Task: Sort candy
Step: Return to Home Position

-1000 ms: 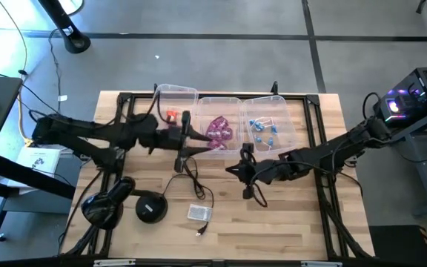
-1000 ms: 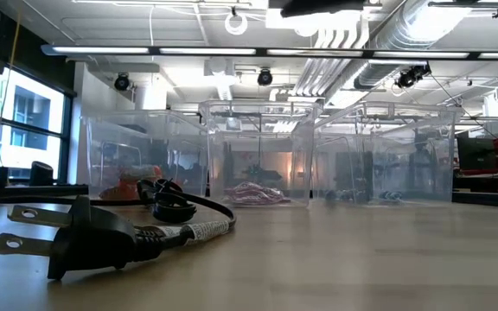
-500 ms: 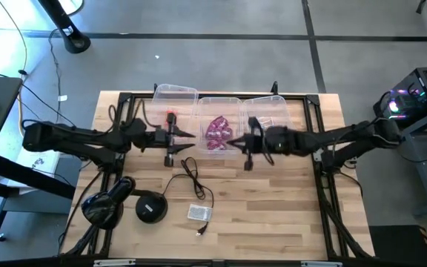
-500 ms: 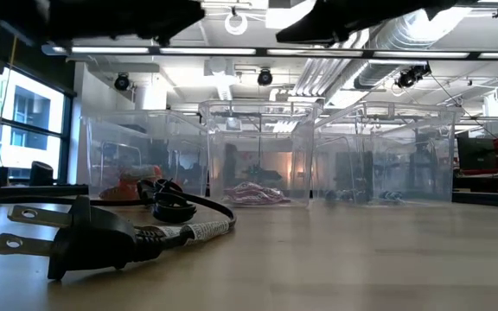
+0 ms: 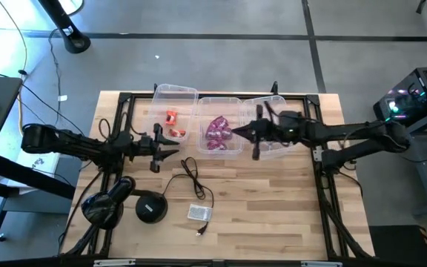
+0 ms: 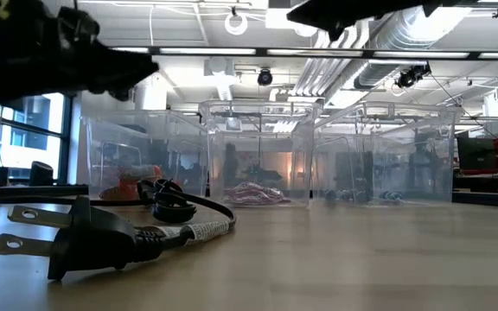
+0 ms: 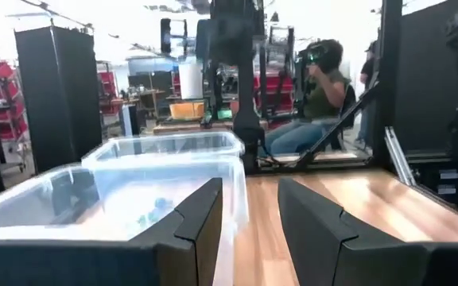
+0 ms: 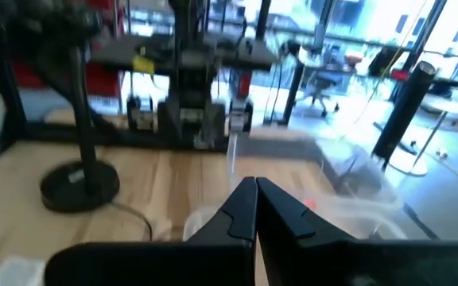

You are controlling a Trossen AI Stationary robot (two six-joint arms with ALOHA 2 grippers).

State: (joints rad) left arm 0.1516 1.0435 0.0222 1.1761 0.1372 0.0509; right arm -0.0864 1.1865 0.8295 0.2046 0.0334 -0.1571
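Note:
Three clear bins stand in a row at the table's far side. The left bin (image 5: 176, 93) holds orange-red candy (image 5: 172, 117), and the middle bin (image 5: 221, 101) holds purple candy (image 5: 217, 132). The right bin (image 5: 271, 102) holds light blue candy (image 6: 387, 197), which my right arm covers in the high view. My left gripper (image 5: 172, 152) is open and empty, at mid-height over the table just in front of the left bin, pointing right. My right gripper (image 5: 236, 132) is shut and empty, level above the middle bin, pointing left.
A black cable (image 5: 191, 178) with a plug (image 6: 85, 238) lies on the near half of the table. A small white box (image 5: 199, 213) and a black stand with a round base are there too. A seated person (image 7: 324, 87) shows beyond the table.
My left gripper has sunk and drawn back toward the table's left and near edges, from beside the bins to mid-height in front of the left bin. My right gripper has swung from the table's middle toward the far edge, over the bins, and has levelled out.

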